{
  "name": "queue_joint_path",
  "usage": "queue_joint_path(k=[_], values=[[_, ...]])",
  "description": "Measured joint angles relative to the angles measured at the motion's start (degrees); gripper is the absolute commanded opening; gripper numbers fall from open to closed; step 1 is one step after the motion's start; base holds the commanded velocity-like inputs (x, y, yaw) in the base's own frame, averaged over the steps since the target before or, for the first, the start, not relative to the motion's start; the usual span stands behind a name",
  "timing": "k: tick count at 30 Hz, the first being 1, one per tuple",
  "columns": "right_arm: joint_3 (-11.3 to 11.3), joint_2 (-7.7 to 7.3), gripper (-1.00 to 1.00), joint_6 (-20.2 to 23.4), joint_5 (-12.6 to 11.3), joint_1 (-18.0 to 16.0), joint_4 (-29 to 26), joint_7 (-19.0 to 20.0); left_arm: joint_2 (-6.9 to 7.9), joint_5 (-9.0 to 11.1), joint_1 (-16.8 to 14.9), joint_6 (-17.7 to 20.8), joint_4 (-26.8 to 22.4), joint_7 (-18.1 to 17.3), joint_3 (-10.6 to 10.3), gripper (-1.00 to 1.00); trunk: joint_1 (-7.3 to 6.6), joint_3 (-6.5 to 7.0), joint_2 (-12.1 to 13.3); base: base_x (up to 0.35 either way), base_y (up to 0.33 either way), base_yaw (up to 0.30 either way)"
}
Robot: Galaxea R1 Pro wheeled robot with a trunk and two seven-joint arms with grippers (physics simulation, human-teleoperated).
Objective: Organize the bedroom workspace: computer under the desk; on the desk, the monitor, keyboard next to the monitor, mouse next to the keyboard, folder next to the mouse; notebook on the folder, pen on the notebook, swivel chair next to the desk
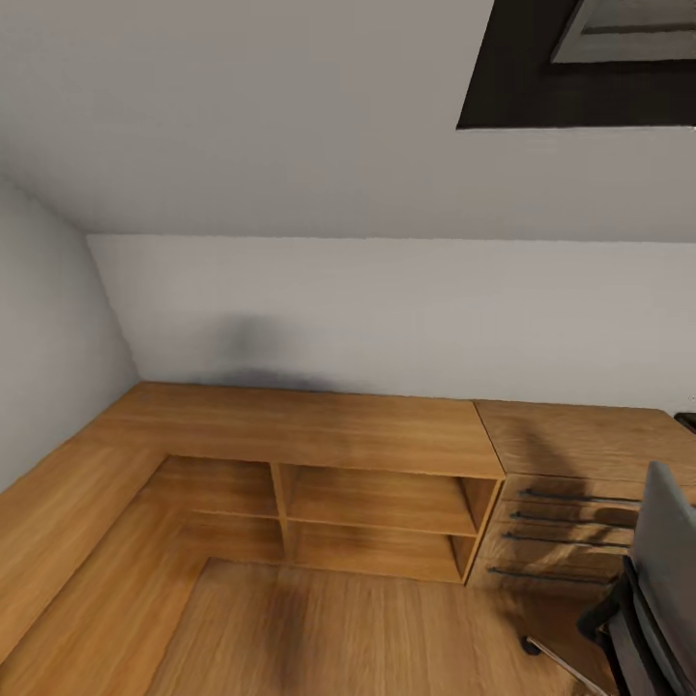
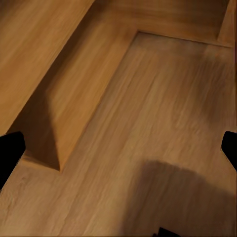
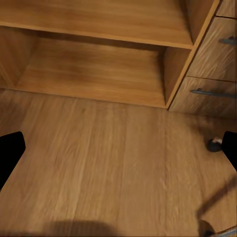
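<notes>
Swivel chair [image 1: 657,590] stands beside the drawers [image 1: 570,532], apparently near the right tool [image 3: 118,148]; both tools spread wide, empty.

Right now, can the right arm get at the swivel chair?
Probably yes. The chair stands at the robot's right, in front of the drawers, and its caster shows by the open right end effector with bare floor between. No folder visible on it from here.
</notes>
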Motion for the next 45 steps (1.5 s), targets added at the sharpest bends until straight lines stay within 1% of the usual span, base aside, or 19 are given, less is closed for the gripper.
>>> queue_joint_path(k=[7,11,45], values=[[0.0,0.0,1.0,-0.01,0.0,0.04,0.0,-0.01,0.0,0.02,0.0,0.05,-0.01,0.0,0.0,1.0,0.01,0.0,0.0,0.223,0.057,-0.28],[0.01,0.0,1.0,-0.01,0.0,0.03,0.0,0.0,0.0,0.03,0.0,0.05,-0.01,0.0,0.01,1.0,0.02,0.0,0.01,0.085,0.007,-0.28],[-0.07,-0.04,1.0,-0.07,0.01,0.0,-0.09,0.02,0.0,0.01,0.0,0.02,-0.01,-0.01,0.01,1.0,0.02,0.0,0.01,0.003,0.0,-0.283]])
